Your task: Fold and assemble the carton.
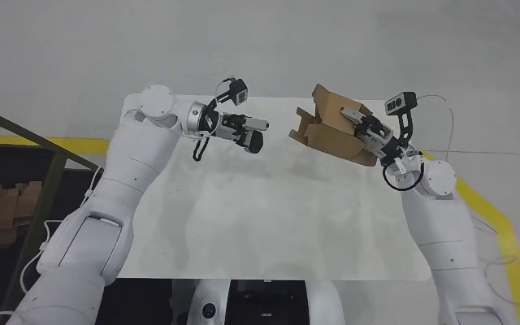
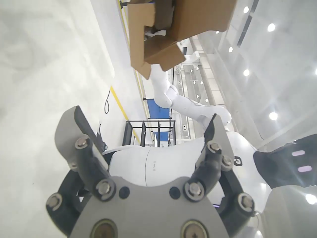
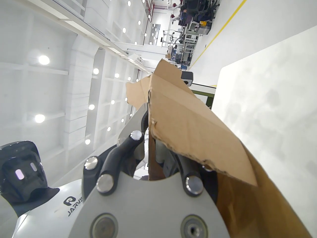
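Note:
A brown cardboard carton (image 1: 331, 126) hangs above the far right part of the white table (image 1: 268, 227), tilted, with its flaps sticking out. My right gripper (image 1: 357, 123) is shut on one wall of the carton (image 3: 188, 125), one finger (image 3: 135, 125) on the outside and the other hidden behind the cardboard. My left gripper (image 1: 258, 134) is held above the table's far middle, a short way left of the carton, open with nothing between its fingers (image 2: 84, 130). From the left wrist view the carton (image 2: 173, 18) shows its open end and loose flaps.
The near half of the table has free room. A yellow floor line (image 1: 49, 142) runs past the table on both sides. A dark metal frame (image 1: 32, 162) with cardboard pieces stands at the left edge.

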